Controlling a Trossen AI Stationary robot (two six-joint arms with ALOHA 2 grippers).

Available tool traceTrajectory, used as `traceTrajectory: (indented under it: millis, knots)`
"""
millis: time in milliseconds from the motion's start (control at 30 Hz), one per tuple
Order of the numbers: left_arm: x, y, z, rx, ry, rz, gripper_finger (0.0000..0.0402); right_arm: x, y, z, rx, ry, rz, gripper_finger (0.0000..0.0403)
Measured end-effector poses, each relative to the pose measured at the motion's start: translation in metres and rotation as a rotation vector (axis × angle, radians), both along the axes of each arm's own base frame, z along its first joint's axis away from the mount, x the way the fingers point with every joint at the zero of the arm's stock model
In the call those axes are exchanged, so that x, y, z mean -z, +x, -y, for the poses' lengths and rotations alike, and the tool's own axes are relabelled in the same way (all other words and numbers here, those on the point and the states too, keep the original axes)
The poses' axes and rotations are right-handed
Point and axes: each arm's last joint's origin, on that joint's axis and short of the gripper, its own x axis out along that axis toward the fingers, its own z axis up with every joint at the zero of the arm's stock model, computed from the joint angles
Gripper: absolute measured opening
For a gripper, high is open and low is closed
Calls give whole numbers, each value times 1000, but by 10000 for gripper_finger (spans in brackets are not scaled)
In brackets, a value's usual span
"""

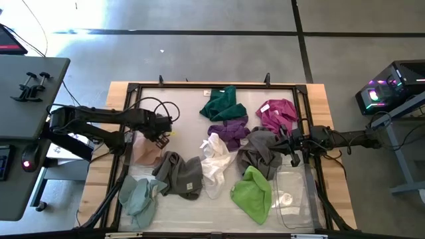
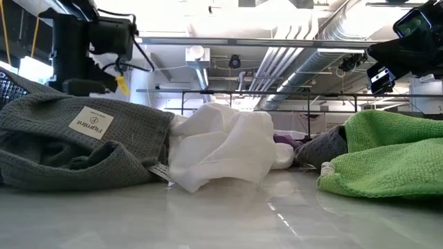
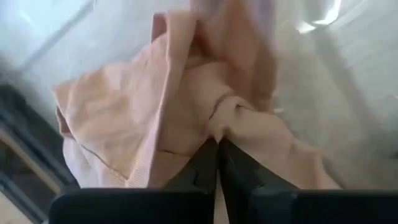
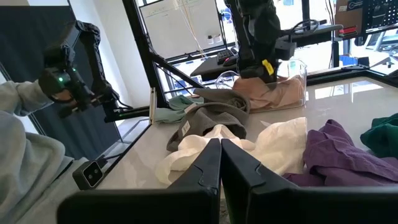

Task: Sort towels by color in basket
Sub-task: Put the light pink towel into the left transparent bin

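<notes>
Fingers on your left gripper [image 3: 217, 146] are pinched together on a raised fold of the pale pink towel [image 3: 186, 106], jaws fully closed with cloth bunched between the tips. That towel sits at the left side of the table, in what looks like a clear bin [image 4: 292, 78], though its walls are hard to make out from above.

Your right gripper [image 4: 220, 149] hangs clear over the middle-right of the table with its fingers closed on nothing, the grey towel [image 1: 259, 151] under it.

Other towels are loose on the white surface: dark green towel [image 1: 222, 105], magenta towel [image 1: 277, 113], purple towel [image 1: 229, 131], white towel [image 1: 216, 156], a second grey towel with a label [image 1: 179, 174], lime green towel [image 1: 252, 192], pale teal towel [image 1: 141, 198].

Handling: these are light, limp, not fragile. They'll drape and trail when lifted, and a corner can snag a neighbour. Grab a high crease near the bunch's middle, as you have now, not a flat edge. A thin pinch may slip, so lift slowly and watch that the cloth follows.
</notes>
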Motion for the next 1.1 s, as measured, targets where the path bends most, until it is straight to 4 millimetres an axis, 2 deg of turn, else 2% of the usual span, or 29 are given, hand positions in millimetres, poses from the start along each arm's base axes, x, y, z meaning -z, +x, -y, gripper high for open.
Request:
traceTrajectory:
  millis: [167, 333, 433, 567, 700, 867, 1100]
  knots:
    - [-18, 11, -1, 28, -27, 74, 56, 0, 0, 0, 0, 0, 0, 1]
    - [-45, 19, 1, 35, -102, 130, 111, 0, 0, 0, 0, 0, 0, 1]
    - [-62, 16, 6, 6, -120, 89, 122, 0, 0, 0, 0, 0, 0, 1]
    - [-77, 5, 16, -63, -122, -27, 115, 0, 0, 0, 0, 0, 0, 1]
    - [-69, 1, 24, -107, -119, -69, 94, 0, 0, 0, 0, 0, 0, 1]
    - [-43, -4, 28, -125, -65, -123, 59, 0, 0, 0, 0, 0, 0, 1]
    - [-3, -13, 21, -165, -30, -138, 10, 0, 0, 0, 0, 0, 0, 1]
